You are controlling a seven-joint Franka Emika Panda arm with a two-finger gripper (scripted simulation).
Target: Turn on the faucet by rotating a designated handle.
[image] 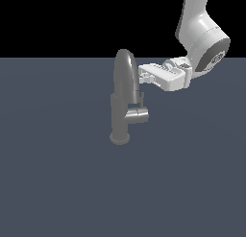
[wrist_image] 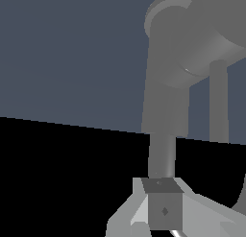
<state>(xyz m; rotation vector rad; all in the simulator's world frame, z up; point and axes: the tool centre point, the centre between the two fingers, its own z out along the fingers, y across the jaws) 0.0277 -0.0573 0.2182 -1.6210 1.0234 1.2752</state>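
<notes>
Exterior view, left to right: faucet (image: 124, 99) stands on the grey floor (image: 57, 183), arched spout up, round base down, 1 short side stub (image: 137, 115) poking toward the exterior view's right. Handle (image: 141, 99) is the thin rod rising from that stub, long axis roughly vertical. Gripper (image: 142, 76) comes in horizontally from the right, fingertips at the spout's upper part, so the handle lies just below the claw, near but apparently apart. Wrist view: handle (wrist_image: 219, 101) runs beside the faucet post (wrist_image: 166, 111), 1 finger pad (wrist_image: 163, 209) in front. Claw opening: cannot tell, no grasp visible. Judgement: next move needs a drop to rod height, then a sideways push to rotate it.
</notes>
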